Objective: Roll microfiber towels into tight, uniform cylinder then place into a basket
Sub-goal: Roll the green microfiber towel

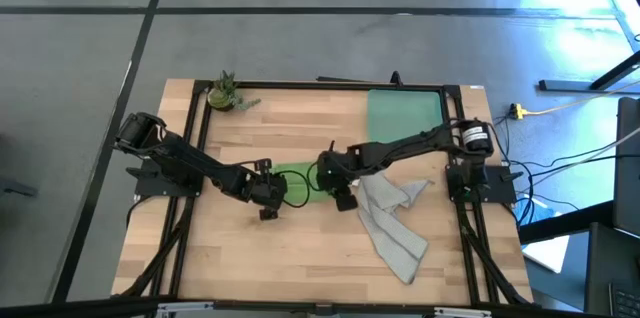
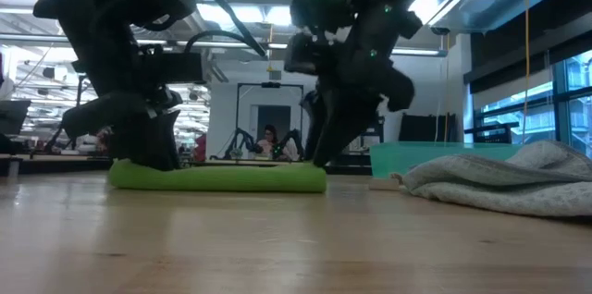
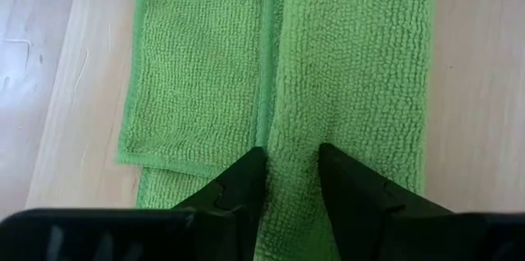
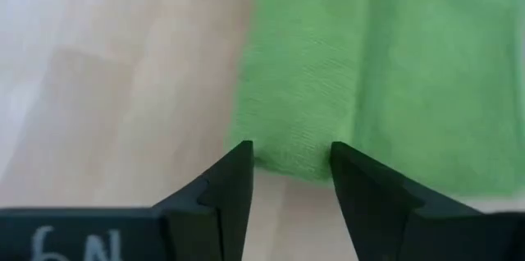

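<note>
Now both end effectors sit narrow on green towel [image 1: 297, 180]: left [image 3: 291, 167] mid-fold, right [image 4: 291, 162] at edge. You pinch evenly, roll straight.

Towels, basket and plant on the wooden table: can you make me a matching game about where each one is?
Things:
1. lime green microfiber towel
2. light grey microfiber towel
3. teal-green plastic basket
4. small potted green plant

Places:
A. far left corner of the table
B. far right part of the table
C. folded flat between the left gripper and the right gripper
D. crumpled, near the right arm

Pairs: 1-C, 2-D, 3-B, 4-A
</note>
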Action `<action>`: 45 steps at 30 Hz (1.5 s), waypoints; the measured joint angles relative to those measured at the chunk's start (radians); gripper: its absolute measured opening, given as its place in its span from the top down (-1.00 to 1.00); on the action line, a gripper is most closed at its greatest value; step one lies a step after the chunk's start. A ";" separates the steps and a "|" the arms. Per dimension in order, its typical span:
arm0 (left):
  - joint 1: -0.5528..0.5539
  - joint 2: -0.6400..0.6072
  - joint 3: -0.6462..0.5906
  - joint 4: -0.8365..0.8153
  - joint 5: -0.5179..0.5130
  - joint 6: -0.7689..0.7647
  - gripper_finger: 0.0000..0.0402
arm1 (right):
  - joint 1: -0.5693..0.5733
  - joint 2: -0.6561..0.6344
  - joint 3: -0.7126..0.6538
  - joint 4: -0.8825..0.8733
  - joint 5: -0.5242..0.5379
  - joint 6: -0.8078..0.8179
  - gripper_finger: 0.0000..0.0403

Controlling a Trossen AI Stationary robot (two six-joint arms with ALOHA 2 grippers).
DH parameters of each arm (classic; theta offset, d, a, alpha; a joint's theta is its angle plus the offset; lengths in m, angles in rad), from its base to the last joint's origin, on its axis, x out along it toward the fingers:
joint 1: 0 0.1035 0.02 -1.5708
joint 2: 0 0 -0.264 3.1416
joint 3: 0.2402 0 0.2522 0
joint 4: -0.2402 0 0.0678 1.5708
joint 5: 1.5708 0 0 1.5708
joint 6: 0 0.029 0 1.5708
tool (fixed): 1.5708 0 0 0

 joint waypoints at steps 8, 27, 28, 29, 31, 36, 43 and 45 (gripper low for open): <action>0.000 0.001 -0.001 -0.003 -0.003 0.000 0.42 | 0.070 0.003 0.000 0.033 0.012 -0.144 0.18; 0.000 0.002 -0.002 -0.003 -0.003 0.001 0.42 | 0.107 -0.018 0.004 0.090 0.072 -0.224 0.18; 0.000 0.002 -0.002 -0.003 -0.003 0.001 0.42 | 0.107 -0.017 0.002 0.095 0.056 -0.233 0.18; 0.000 0.002 -0.002 -0.003 -0.003 0.000 0.42 | 0.106 -0.016 -0.007 0.116 0.038 -0.244 0.18; 0.000 0.002 -0.002 -0.003 -0.003 0.000 0.42 | 0.096 -0.013 -0.042 0.183 0.009 -0.250 0.18; 0.000 0.002 -0.002 -0.003 -0.004 0.000 0.42 | 0.071 -0.011 -0.152 0.306 0.025 -0.249 0.18; 0.000 0.002 -0.002 0.000 -0.004 -0.002 0.42 | 0.061 -0.014 -0.260 0.448 0.120 -0.249 0.18; 0.000 0.002 -0.002 0.000 -0.004 -0.002 0.42 | 0.062 -0.015 -0.287 0.496 0.132 -0.249 0.18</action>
